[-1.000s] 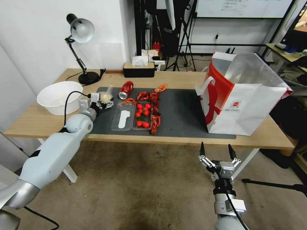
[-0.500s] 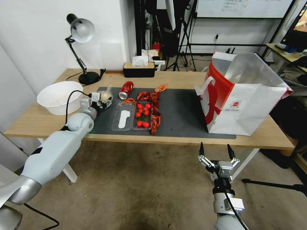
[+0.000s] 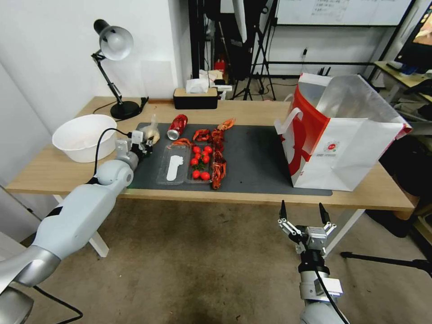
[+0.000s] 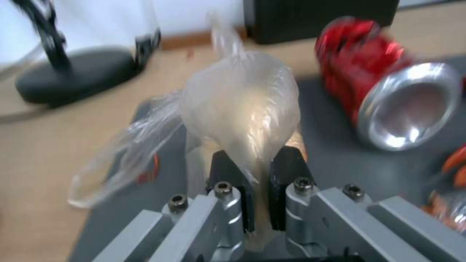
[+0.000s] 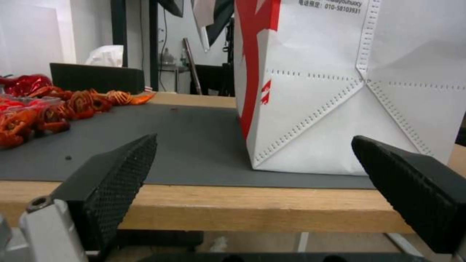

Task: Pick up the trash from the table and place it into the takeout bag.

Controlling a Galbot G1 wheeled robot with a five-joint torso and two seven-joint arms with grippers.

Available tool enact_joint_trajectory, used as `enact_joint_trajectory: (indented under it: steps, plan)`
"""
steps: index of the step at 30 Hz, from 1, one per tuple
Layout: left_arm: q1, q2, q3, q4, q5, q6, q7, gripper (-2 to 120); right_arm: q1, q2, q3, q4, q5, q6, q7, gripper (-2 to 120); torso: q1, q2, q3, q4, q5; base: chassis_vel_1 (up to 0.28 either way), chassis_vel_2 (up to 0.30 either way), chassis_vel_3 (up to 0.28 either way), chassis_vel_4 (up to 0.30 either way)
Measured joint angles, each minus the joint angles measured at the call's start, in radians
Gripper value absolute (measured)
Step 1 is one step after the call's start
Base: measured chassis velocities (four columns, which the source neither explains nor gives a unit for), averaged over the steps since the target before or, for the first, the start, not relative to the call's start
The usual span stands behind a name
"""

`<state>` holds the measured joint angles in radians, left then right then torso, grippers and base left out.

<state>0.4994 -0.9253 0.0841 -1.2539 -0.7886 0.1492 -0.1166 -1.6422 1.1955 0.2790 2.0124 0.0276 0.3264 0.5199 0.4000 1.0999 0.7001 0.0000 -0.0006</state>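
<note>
**A:** Where do we locate the left gripper (image 3: 143,144) and its load?

**B:** At the left centre of the head view, over the left edge of the dark grey mat (image 3: 252,157). In the left wrist view its black fingers (image 4: 233,182) are pinched narrow on the lower part of the knotted clear bag (image 4: 243,109). The crushed red can (image 3: 177,126) lies just beside it, apart from the bag.

**A:** And the right gripper (image 3: 301,211)?

**B:** Lower right of the head view, below the table (image 3: 54,173) front edge, fingers spread wide and holding nothing.

**A:** What room do we have?

**B:** The takeout bag (image 3: 346,135) stands at the right end of the mat, mouth open upward. Bare mat lies between it and the red food scraps (image 3: 218,155).
</note>
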Motion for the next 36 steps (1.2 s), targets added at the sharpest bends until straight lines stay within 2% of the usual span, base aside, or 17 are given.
enact_joint_trajectory:
  steps: [5, 10, 12, 17, 20, 21, 23, 25, 26, 27, 29, 30, 34, 36]
  plan:
    - [0.001, 0.01, -0.009, -0.03, 0.023, -0.021, 0.003, 4, -0.001, 0.0, 0.0, 0.002, 0.0, 0.0, 0.0, 100, 0.0, 0.0, 0.0, 0.0, 0.0005, 0.0, 0.0, 0.0, 0.0]
    - [-0.025, 0.036, -0.013, -0.137, 0.035, -0.065, 0.03, 4, 0.001, 0.0, 0.0, 0.004, -0.001, -0.001, 0.0, 100, 0.0, 0.0, 0.0, 0.0001, 0.0007, 0.0, 0.0, 0.0, 0.0]
    - [-0.049, 0.041, 0.003, -0.198, -0.012, -0.08, 0.053, 4, 0.002, 0.0, 0.0, 0.004, -0.001, -0.003, 0.0, 100, 0.0, 0.0, 0.0, 0.0, 0.0006, 0.0, 0.0, 0.0, 0.0]
    - [-0.097, 0.04, 0.048, -0.261, -0.093, -0.102, 0.088, 4, 0.003, 0.0, 0.0, 0.004, -0.001, -0.004, 0.0, 100, 0.0, 0.0, 0.0, -0.0001, 0.0008, 0.0, 0.0, 0.0, 0.0]
    - [-0.174, 0.018, 0.125, -0.313, -0.189, -0.132, 0.145, 4, 0.004, 0.001, 0.0, 0.004, -0.002, -0.004, 0.0, 100, 0.0, 0.0, 0.0, -0.0001, 0.0009, 0.0, 0.0, 0.0, 0.0]
    - [-0.174, 0.018, 0.125, -0.313, -0.189, -0.132, 0.145, 4, 0.004, 0.001, 0.0, 0.004, -0.002, -0.004, 0.0, 100, 0.0, 0.0, 0.0, -0.0001, 0.0009, 0.0, 0.0, 0.0, 0.0]
    - [-0.236, -0.015, 0.186, -0.341, -0.243, -0.145, 0.185, 3, 0.003, 0.001, 0.0, 0.001, -0.002, -0.004, 0.0, 100, 0.0, 0.0, 0.0, 0.0, 0.0006, 0.0, 0.0, 0.0, 0.0]
    - [-0.321, -0.062, 0.274, -0.364, -0.302, -0.149, 0.196, 3, 0.003, 0.003, 0.0, -0.002, -0.002, -0.004, 0.0, 100, 0.0, 0.0, 0.0, -0.0001, 0.0006, 0.0, 0.0, 0.0, 0.0]
    - [-0.321, -0.062, 0.274, -0.364, -0.302, -0.149, 0.196, 3, 0.003, 0.003, 0.0, -0.002, -0.002, -0.004, 0.0, 100, 0.0, 0.0, 0.0, -0.0001, 0.0006, 0.0, 0.0, 0.0, 0.0]
    - [-0.368, -0.088, 0.319, -0.367, -0.322, -0.15, 0.196, 3, 0.003, 0.005, 0.0, -0.003, -0.002, -0.004, 0.0, 100, 0.0, 0.0, 0.0, -0.0002, 0.0009, 0.0, 0.0, 0.0, 0.0]
    - [-0.446, -0.145, 0.389, -0.353, -0.357, -0.149, 0.194, 3, 0.004, 0.007, -0.001, -0.004, -0.003, -0.004, -0.001, 100, 0.0, 0.0, 0.0, -0.0002, 0.0009, 0.0, 0.0, 0.0, 0.0]
    - [-0.446, -0.145, 0.389, -0.353, -0.357, -0.149, 0.194, 3, 0.004, 0.007, -0.001, -0.004, -0.003, -0.004, -0.001, 100, 0.0, 0.0, 0.0, -0.0002, 0.0009, 0.0, 0.0, 0.0, 0.0]
    - [-0.566, -0.273, 0.492, -0.265, -0.393, -0.148, 0.192, 3, 0.003, 0.011, 0.001, -0.004, -0.004, -0.004, -0.001, 100, 0.0, 0.0, 0.0, 0.0, 0.0007, 0.0, 0.0, 0.0, 0.0]
    - [-0.571, -0.28, 0.497, -0.26, -0.395, -0.148, 0.193, 3, 0.003, 0.011, 0.001, -0.003, -0.004, -0.004, -0.001, 100, 0.0, 0.0, 0.0, -0.0001, 0.0008, 0.0, 0.0, 0.0, 0.0]
